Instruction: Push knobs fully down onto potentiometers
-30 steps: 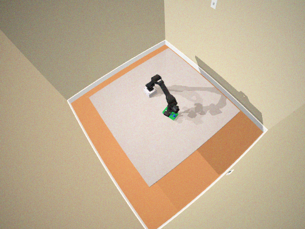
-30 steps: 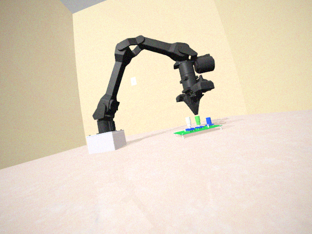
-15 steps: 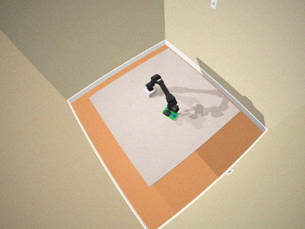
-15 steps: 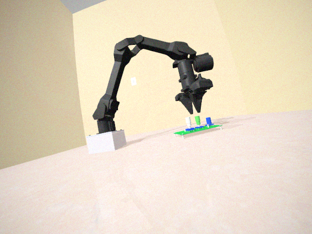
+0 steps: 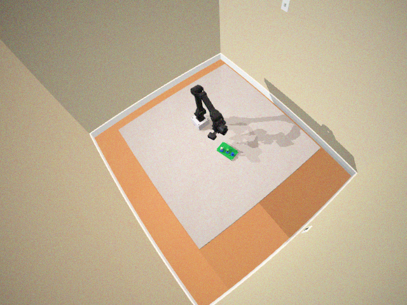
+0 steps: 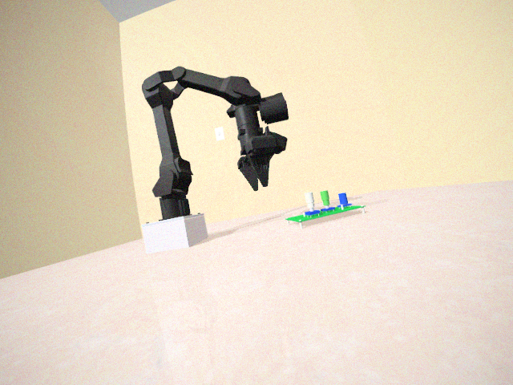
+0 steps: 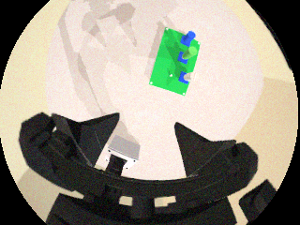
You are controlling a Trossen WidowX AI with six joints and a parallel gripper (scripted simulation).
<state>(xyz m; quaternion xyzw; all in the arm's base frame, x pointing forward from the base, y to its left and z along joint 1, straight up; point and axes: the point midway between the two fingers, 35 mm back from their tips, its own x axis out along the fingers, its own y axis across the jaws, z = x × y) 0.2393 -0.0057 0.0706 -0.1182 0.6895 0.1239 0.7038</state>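
Observation:
The green circuit board (image 5: 224, 144) (image 6: 295, 218) (image 7: 164, 66) stands level on short legs, with three blue potentiometers. The white knob (image 6: 309, 197) (image 7: 189, 76) stands tall, with a narrower white section below it; where knob ends and shaft begins is unclear. The green knob (image 6: 325, 197) (image 7: 191, 52) has a short pale stretch of shaft visible between it and its potentiometer. The blue knob (image 6: 343, 198) (image 7: 189, 37) stands lower, close over its potentiometer. All three look upright. My gripper (image 6: 260, 188) (image 7: 148, 120) is open and empty, above and to the arm-base side of the board, touching nothing.
The white arm base (image 5: 200, 122) (image 6: 165, 236) (image 7: 124, 146) stands on the pale surface behind the gripper. Walls surround the area. Arm shadows fall beside the board in the top view.

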